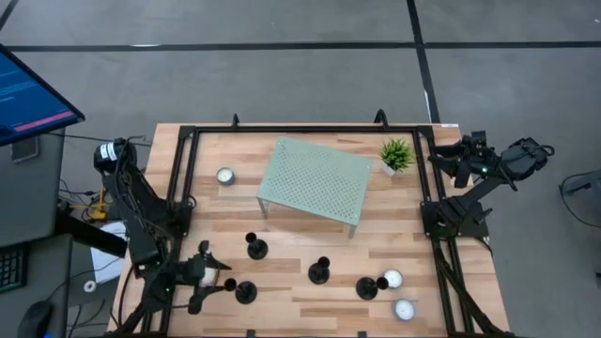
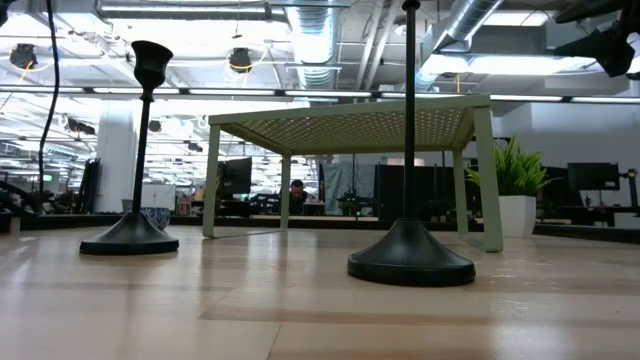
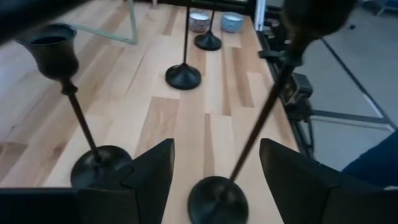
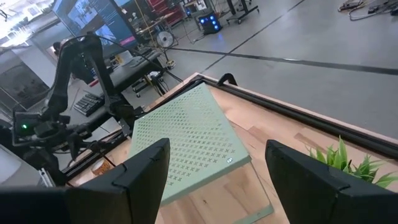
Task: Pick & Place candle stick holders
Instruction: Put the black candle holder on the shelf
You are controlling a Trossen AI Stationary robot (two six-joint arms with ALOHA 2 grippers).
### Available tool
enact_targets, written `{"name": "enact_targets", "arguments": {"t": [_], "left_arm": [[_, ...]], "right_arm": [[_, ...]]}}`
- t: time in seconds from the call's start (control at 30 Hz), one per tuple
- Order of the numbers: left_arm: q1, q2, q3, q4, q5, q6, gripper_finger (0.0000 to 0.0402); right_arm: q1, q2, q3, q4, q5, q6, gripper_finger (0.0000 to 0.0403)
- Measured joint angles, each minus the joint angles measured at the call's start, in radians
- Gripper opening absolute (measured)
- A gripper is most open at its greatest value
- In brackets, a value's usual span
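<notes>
The left gripper sits low at the near left corner of the pale wooden table, its dark fingers spread wide either side of a black metal candle stick holder. The holder's round disc base rests on the wood between them, not yet clasped. Its thin stem stands upright, so closing off-centre could topple it. Three more holders stand upright along the front. The right gripper waits open at the far right.
</notes>
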Motion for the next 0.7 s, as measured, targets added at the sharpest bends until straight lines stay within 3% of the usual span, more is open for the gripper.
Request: {"name": "enact_targets", "arguments": {"t": [0.27,0.53,0.7], "left_arm": [[0.031,0.025,0.0,0.053,0.086,0.039,0.0241],[0.083,0.052,0.0,0.159,0.084,0.131,0.0241],[0.142,0.098,0.0,0.263,0.187,0.201,0.0241]], "right_arm": [[0.0,0.0,0.0,-0.003,0.0,0.018,0.0256],[0.0,0.0,0.0,-0.016,-0.001,0.015,0.0256],[0.0,0.0,0.0,-0.023,-0.016,0.015,0.0256]]}}
